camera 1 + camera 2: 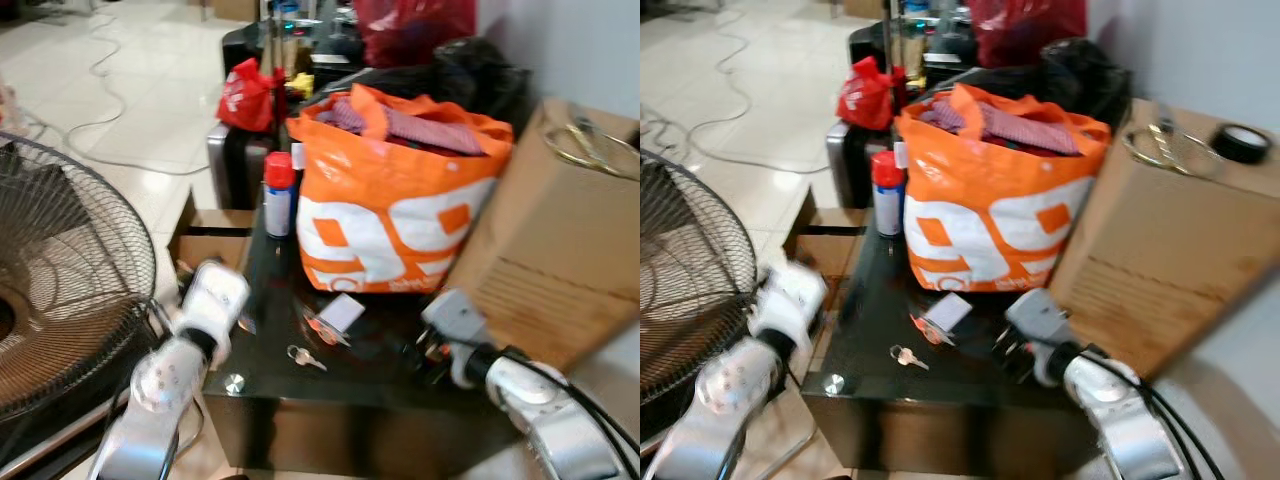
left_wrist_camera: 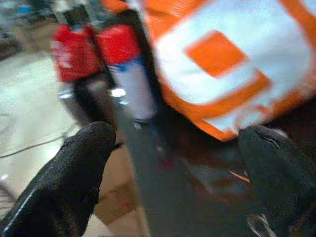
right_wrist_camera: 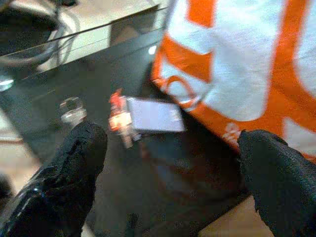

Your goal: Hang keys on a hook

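A bunch of keys with a red fob (image 1: pixel 322 328) and a white tag (image 1: pixel 342 312) lies on the black glass table (image 1: pixel 380 405), just in front of the orange bag. A single small key (image 1: pixel 305 356) lies a little nearer the front edge. My right gripper (image 3: pixel 173 168) hovers low over the table to the right of the keys, open, and its wrist view looks at the red fob (image 3: pixel 118 118) and white tag (image 3: pixel 154 114). My left gripper (image 2: pixel 173 163) is open at the table's left edge, facing the spray can (image 2: pixel 131 84).
An orange and white bag (image 1: pixel 400 210) stuffed with cloth stands mid-table, with a red-capped spray can (image 1: pixel 278 195) on its left. A cardboard box (image 1: pixel 560 240) leans at the right. A large fan (image 1: pixel 60 290) stands at the left. Red bags and a floor cable lie beyond.
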### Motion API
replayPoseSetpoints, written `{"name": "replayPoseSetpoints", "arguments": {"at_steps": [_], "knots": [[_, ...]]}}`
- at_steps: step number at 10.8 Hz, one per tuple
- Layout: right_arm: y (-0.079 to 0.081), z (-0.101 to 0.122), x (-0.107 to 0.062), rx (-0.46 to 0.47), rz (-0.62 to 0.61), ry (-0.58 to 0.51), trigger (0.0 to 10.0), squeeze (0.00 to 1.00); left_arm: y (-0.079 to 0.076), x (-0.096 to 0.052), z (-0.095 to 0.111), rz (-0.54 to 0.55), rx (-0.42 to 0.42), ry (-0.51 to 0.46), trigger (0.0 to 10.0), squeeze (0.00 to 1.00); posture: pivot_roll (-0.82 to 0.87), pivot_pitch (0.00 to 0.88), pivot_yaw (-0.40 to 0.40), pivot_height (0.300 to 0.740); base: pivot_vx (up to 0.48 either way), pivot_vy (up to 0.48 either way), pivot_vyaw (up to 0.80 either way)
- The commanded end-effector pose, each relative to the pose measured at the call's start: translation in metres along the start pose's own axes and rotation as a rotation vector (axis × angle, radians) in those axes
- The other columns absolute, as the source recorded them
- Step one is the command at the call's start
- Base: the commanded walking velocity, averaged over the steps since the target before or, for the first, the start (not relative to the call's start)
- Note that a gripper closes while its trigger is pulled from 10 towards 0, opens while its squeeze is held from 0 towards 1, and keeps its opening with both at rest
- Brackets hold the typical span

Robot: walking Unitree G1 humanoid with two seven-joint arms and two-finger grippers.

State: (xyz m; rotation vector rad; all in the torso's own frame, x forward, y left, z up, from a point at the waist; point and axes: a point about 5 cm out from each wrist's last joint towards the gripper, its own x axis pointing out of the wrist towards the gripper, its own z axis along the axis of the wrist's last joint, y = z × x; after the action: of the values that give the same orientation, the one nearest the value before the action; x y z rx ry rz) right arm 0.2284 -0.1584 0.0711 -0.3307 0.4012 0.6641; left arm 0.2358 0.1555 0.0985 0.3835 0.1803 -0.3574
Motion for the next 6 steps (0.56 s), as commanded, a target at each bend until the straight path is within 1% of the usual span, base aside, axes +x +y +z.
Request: {"name": "replayPoseSetpoints", "arguments": {"at_steps": [1, 2, 3, 4, 5, 6], "knots": [[0.001, -0.004, -0.002, 0.006, 0.017, 0.035, 10.0, 0.0, -0.003, 0.0, 0.0, -0.037, 0.007, 0.006, 10.0, 0.0, -0.05, 0.0, -0.07, 0.74, 0.0, 0.0, 0.0], [-0.001, -0.012, -0.005, 0.008, 0.004, 0.091, 10.0, 0.0, -0.002, 0.0, 0.0, -0.031, 0.01, 0.006, 10.0, 0.0, -0.05, 0.0, -0.072, 0.74, 0.0, 0.0, 0.0], [-0.01, -0.023, -0.008, 0.004, -0.061, 0.181, 10.0, 0.0, -0.001, 0.0, 0.0, -0.029, 0.01, 0.007, 10.0, 0.0, -0.05, 0.0, -0.074, 0.74, 0.0, 0.0, 0.0], [-0.036, -0.04, -0.017, -0.006, -0.237, 0.326, 10.0, 0.0, 0.0, 0.0, 0.0, -0.031, 0.012, 0.009, 10.0, 0.0, -0.05, 0.0, -0.073, 0.74, 0.0, 0.0, 0.0], [-0.054, -0.048, -0.025, -0.022, -0.324, 0.406, 10.0, 0.0, 0.0, 0.0, 0.0, -0.039, 0.015, 0.008, 10.0, 0.0, -0.05, 0.0, -0.073, 0.74, 0.0, 0.0, 0.0], [-0.071, -0.054, -0.034, -0.063, -0.376, 0.489, 10.0, 0.0, -0.002, 0.001, -0.001, -0.081, 0.012, 0.011, 10.0, 0.0, -0.05, 0.0, -0.072, 0.74, 0.0, 0.0, 0.0]]}}
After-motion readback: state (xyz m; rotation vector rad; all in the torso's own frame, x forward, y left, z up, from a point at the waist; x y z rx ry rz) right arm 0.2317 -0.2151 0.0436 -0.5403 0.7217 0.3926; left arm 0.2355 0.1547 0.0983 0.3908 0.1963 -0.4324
